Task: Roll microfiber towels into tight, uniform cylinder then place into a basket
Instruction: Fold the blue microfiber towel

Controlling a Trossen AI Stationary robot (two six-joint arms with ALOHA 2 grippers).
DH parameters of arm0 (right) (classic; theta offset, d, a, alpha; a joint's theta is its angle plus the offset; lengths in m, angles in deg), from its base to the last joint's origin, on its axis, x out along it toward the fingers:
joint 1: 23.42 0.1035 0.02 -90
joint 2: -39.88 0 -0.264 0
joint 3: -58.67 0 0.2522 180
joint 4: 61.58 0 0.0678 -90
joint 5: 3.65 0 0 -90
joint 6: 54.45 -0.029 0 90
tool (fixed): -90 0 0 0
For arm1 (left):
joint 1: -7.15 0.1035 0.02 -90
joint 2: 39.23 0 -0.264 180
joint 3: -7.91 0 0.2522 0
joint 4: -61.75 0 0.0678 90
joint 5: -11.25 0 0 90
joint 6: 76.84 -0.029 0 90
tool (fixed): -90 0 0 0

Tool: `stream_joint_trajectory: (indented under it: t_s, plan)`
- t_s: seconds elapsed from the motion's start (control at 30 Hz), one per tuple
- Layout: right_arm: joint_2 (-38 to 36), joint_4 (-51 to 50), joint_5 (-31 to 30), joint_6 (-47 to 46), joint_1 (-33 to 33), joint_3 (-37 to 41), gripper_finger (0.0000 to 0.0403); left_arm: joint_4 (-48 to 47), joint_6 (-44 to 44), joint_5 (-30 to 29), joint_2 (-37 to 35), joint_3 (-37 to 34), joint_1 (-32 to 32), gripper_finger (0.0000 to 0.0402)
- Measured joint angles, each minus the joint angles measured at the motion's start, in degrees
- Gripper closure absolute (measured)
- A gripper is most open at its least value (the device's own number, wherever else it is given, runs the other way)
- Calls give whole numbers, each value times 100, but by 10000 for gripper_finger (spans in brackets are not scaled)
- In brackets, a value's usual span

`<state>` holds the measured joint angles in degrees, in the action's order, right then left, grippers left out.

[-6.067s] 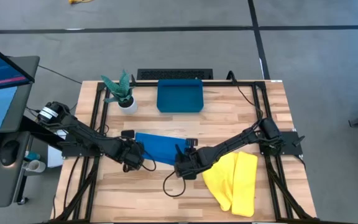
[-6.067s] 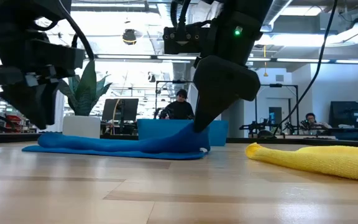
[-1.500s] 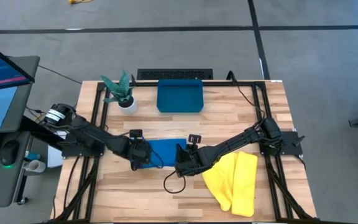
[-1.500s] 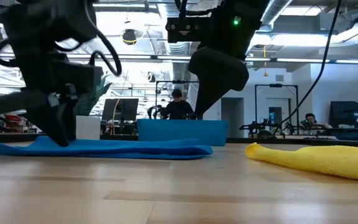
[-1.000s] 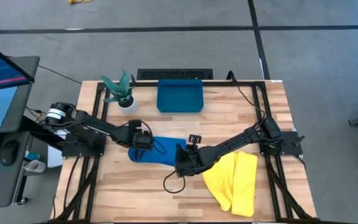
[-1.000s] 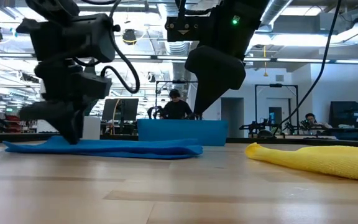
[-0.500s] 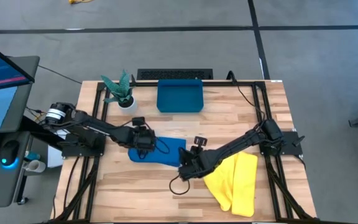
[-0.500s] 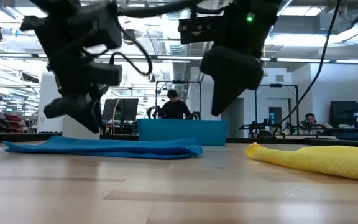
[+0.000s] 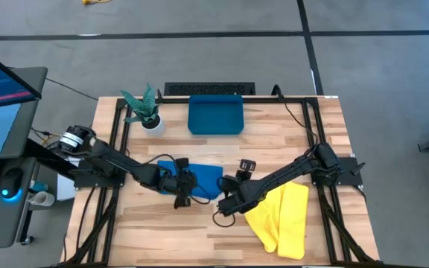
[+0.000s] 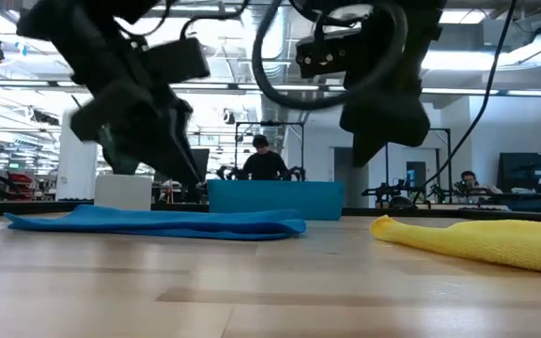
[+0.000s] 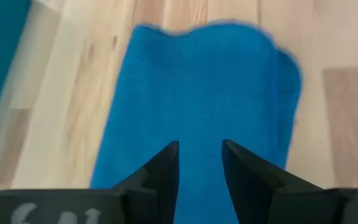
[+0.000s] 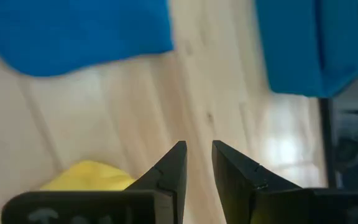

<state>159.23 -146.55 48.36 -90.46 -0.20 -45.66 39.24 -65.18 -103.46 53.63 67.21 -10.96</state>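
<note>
The blue towel (image 9: 197, 176) lies flat and spread on the table's middle; it also shows in the low view (image 10: 158, 223) and under my left wrist (image 11: 197, 93). My left gripper (image 9: 182, 195) hovers over the towel's middle, fingers a little apart and empty (image 11: 201, 152). My right gripper (image 9: 224, 206) hovers over bare wood to the right of the blue towel, narrowly open and empty (image 12: 197, 149). The yellow towel (image 9: 281, 216) lies bunched at the near right. The teal basket (image 9: 216, 115) stands at the far middle.
A white pot with a green plant (image 9: 152, 123) stands left of the basket. Black frame rails run along the table's left and right sides (image 9: 110, 149). A dark cable (image 9: 218, 218) hangs below the right gripper. People sit in the room behind (image 10: 266, 160).
My left gripper has risen off the blue towel's left part and gone toward the table's right and near edge. My right gripper has lifted clear of the towel's right end and moved a little right and farther away. The towel stays flat.
</note>
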Motion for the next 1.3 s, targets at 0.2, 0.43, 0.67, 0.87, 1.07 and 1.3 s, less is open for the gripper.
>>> stream_joint_trajectory:
  t_s: [0.2,0.43,0.67,0.87,1.07,1.3]
  plan:
    - [0,-68,-35,16,2,-2,305,257,2,290,522,-6,20,288]
    - [0,16,-100,42,-61,-1,305,257,-378,1222,610,11,-153,288]
    - [0,461,-81,333,-63,0,305,-425,-1023,1331,429,15,-467,288]
    - [0,674,-67,503,-63,0,305,-1306,-783,776,-360,96,-740,288]
    - [0,701,-60,509,-83,0,305,-2972,423,-289,-1302,111,-840,288]
    - [0,718,-32,512,-83,0,305,-3320,1468,-284,-1608,-234,-145,288]
